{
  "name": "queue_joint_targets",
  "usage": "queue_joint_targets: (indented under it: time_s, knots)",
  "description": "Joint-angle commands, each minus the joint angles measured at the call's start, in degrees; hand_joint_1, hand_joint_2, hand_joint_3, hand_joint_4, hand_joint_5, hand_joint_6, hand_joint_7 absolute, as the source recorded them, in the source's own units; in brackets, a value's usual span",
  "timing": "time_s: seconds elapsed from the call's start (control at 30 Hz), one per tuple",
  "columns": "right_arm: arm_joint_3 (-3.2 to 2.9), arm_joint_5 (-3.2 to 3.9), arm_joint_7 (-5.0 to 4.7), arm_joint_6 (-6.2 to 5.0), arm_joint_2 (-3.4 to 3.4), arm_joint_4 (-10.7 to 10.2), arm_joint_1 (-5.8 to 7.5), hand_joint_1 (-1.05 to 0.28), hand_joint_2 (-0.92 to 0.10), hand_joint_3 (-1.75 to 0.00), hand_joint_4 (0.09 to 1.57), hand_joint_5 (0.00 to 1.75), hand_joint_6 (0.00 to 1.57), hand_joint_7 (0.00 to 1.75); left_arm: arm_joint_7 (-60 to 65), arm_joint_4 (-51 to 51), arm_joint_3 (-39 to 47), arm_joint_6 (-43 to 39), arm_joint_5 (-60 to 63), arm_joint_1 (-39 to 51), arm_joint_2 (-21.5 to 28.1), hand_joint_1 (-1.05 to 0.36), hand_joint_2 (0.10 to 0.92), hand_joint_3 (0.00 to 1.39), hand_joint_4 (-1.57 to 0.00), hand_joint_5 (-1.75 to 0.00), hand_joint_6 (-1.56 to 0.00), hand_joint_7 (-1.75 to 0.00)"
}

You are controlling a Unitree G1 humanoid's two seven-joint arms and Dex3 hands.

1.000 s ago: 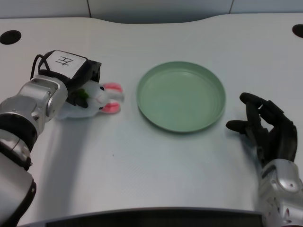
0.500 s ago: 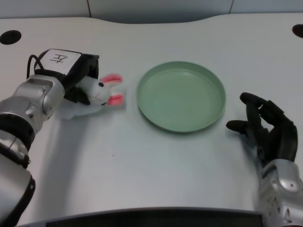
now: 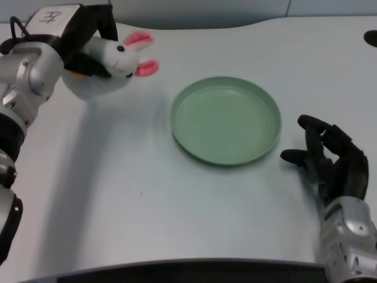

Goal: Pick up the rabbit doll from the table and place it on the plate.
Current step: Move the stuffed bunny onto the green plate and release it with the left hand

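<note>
Rabbit doll (image 3: 112, 62) is gripped in the left hand (image 3: 85, 35), off the worktop (image 3: 147, 194) at far left, ears pointing right toward the green plate (image 3: 225, 119). Plate is empty, well right of the doll. Next, I'd say: carry right at this height, clear the near rim, centre over the plate, lower, then release.

The left hand (image 3: 88, 35) has lifted the rabbit doll (image 3: 112, 62) off the table

White rabbit doll (image 3: 112, 59) held left of green plate (image 3: 225, 119).
</note>
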Motion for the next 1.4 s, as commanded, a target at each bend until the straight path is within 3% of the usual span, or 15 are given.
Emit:
queue_joint_targets:
  time_s: [0.03,0.1,0.2,0.27,0.3,0.33,0.37,0.53,0.6,0.77,0.9,1.03,1.2,1.27,1.4]
  knots:
    - [0.07,0.01,0.08,-0.42,0.2,0.7,-0.55,-0.32,-0.92,-0.24,0.76,1.12,0.81,0.48,-2.0,-2.0,-0.5,-0.1,0.3,-2.4,-0.4,-0.02,0.889,0.1,-0.77,-1.75,-0.58,-1.75]
    - [0.04,0.07,-0.09,-0.36,0.31,0.9,-0.7,-0.31,-0.92,-0.25,0.75,1.12,0.81,0.48,-2.1,-2.5,-1.1,-0.2,1.1,-3.1,-1.6,-0.03,0.883,0.1,-0.77,-1.75,-0.59,-1.75]
    - [-0.08,0.27,0.03,-0.74,0.46,1.3,-0.81,-0.3,-0.92,-0.26,0.76,1.11,0.81,0.49,-2.2,-2.5,-2.0,-0.5,1.8,-3.8,-3.2,-0.09,0.888,0.07,-0.69,-1.75,-0.55,-1.56]
    - [-0.05,0.24,0.05,-0.94,0.51,1.3,-0.78,-0.31,-0.92,-0.25,0.77,1.12,0.81,0.49,-1.9,-2.4,-2.6,-0.9,2.5,-4.1,-3.7,-0.12,0.894,0.05,-0.67,-1.73,-0.63,-1.32]
    - [-0.14,0.44,-0.08,-0.42,0.65,1.0,-0.73,-0.31,-0.92,-0.25,0.77,1.12,0.81,0.49,-2.0,-2.3,-3.6,-0.2,3.3,-4.5,-5.2,-0.12,0.896,0.04,-0.66,-1.72,-0.64,-1.28]
    - [-0.21,0.6,-0.18,-0.01,0.75,0.7,-0.7,-0.32,-0.92,-0.25,0.78,1.12,0.81,0.49,-2.1,-2.3,-4.2,0.4,3.9,-4.8,-6.2,-0.12,0.874,0.02,-0.68,-1.52,-0.72,-1.1]
    - [-0.22,0.65,-0.17,0.11,0.78,0.6,-0.66,-0.32,-0.92,-0.24,0.79,1.12,0.81,0.49,-1.8,-2.0,-4.9,0.2,4.4,-5.1,-7.4,-0.13,0.867,0.01,-0.69,-1.44,-0.76,-1.01]
    - [-0.16,0.65,0.44,-0.77,0.71,0.9,-0.44,-0.32,-0.92,-0.25,0.78,1.12,0.81,0.49,0.5,1.2,-7.1,-1.1,5.7,-6.9,-12.6,-0.09,0.892,0.01,-0.7,-1.72,-0.6,-1.59]
    - [-0.28,0.84,0.78,-1.04,0.7,1.1,-0.46,-0.31,-0.92,-0.25,0.78,1.11,0.81,0.49,2.0,2.7,-8.0,-1.3,6.3,-7.7,-14.4,-0.06,0.882,0.0,-0.76,-1.74,-0.59,-1.71]
    - [-0.33,0.89,0.75,-1.17,0.9,1.2,-0.46,-0.32,-0.92,-0.23,0.78,1.1,0.8,0.48,3.5,6.0,-9.2,-0.1,6.8,-9.2,-17.9,-0.14,0.909,0.02,-0.75,-1.75,-0.55,-1.75]
    - [0.19,0.31,0.54,-1.58,1.08,0.9,0.03,-0.32,-0.92,-0.22,0.78,1.09,0.79,0.48,1.8,9.0,-10.7,1.7,7.6,-11.4,-21.1,-0.17,0.92,0.04,-0.74,-1.75,-0.55,-1.75]
    - [0.23,0.56,0.6,-1.21,1.53,-0.2,0.56,-0.32,-0.92,-0.24,0.78,1.09,0.79,0.48,2.8,10.6,-11.6,1.5,7.9,-11.7,-22.3,-0.2,0.911,0.03,-0.75,-1.75,-0.55,-1.74]
    - [0.09,0.9,0.81,-1.28,1.95,-1.0,1.18,-0.3,-0.92,-0.24,0.79,1.09,0.81,0.49,2.9,11.9,-12.3,1.2,8.3,-11.6,-23.1,-0.22,0.897,0.01,-0.73,-1.75,-0.63,-1.44]
    - [0.28,0.7,0.56,-1.15,2.03,-1.5,1.52,-0.31,-0.92,-0.24,0.8,1.09,0.81,0.49,4.0,12.3,-12.6,1.1,8.6,-11.4,-23.5,-0.19,0.904,0.01,-0.8,-1.75,-0.62,-1.65]
    - [0.41,0.74,0.4,-0.64,2.22,-2.4,2.07,-0.31,-0.92,-0.23,0.8,1.09,0.81,0.49,4.4,13.1,-12.8,1.2,8.4,-11.0,-24.2,-0.17,0.916,0.02,-0.82,-1.75,-0.6,-1.74]
